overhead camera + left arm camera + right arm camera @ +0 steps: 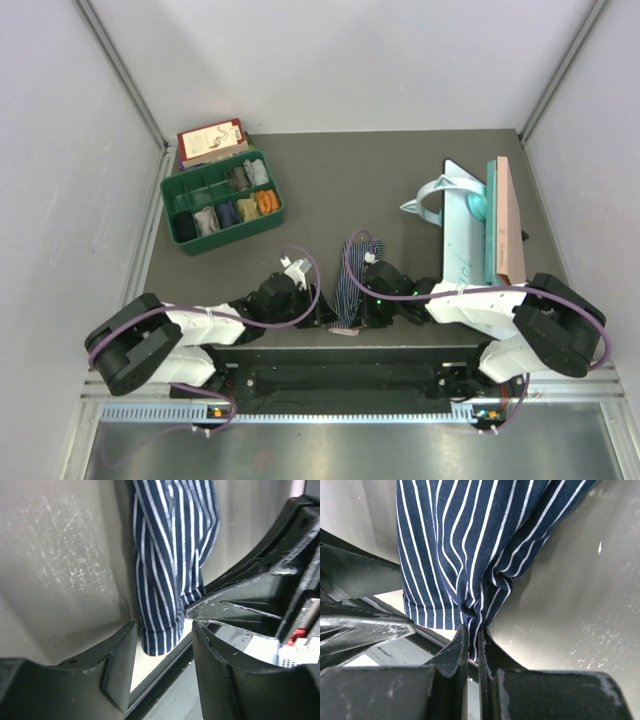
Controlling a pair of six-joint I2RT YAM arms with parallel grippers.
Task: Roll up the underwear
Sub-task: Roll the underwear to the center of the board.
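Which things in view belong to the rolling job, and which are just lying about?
Job: striped underwear; right gripper, shut on its edge; left gripper, open at its other edge.
Lying about: green divided tray; box behind it; pale blue rack; pink board.

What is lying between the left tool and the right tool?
The striped underwear, seen in the top view. The right tool is shut on its edge; the left tool is open.
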